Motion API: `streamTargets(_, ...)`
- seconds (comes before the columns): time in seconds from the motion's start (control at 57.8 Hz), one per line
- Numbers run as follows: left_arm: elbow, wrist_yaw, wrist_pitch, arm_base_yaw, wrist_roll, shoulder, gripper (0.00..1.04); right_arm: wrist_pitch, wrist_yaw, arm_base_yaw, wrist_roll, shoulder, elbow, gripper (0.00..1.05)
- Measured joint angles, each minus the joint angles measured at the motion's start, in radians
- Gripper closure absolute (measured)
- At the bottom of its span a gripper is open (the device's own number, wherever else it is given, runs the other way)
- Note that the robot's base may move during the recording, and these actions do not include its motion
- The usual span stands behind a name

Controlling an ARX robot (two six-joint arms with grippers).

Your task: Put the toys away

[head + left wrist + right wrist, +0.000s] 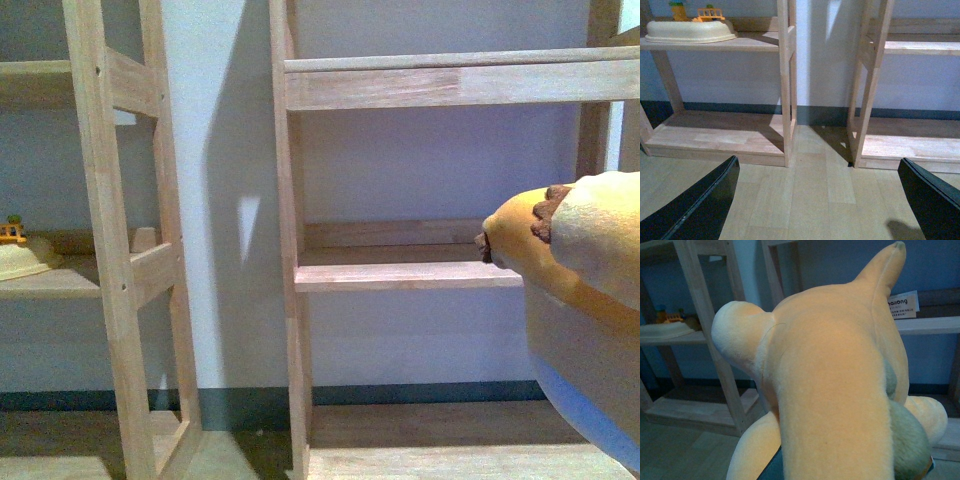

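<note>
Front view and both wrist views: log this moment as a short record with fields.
plush toy: orange-yellow with brown spikes, close to the camera, in front of the right shelf unit
tag: white, printed
left gripper: open, holding nothing, above the wood floor
right gripper: jaws hidden behind the toy, state unclear
left shelf unit: holds a cream tray
middle shelf: about level with the toy's snout
</note>
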Motion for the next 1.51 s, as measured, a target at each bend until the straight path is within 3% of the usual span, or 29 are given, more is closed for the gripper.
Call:
streamTargets(1.177,0.0,0.0,0.0,0.0,0.0,0.0,0.06,-0.011,0.019,0.008,-0.006,0.002,0.002,0.96)
streamTargets(1.333,0.0,0.0,0.0,0.0,0.0,0.0,0.06,-0.118,0.169,0.021,-0.076,0.031,0.092,0.96)
streamTargets(1.506,0.0,0.0,0.0,0.0,0.0,0.0,0.06,-0.119,0.093,-0.068,-0.142,0.09,0.3,0.96)
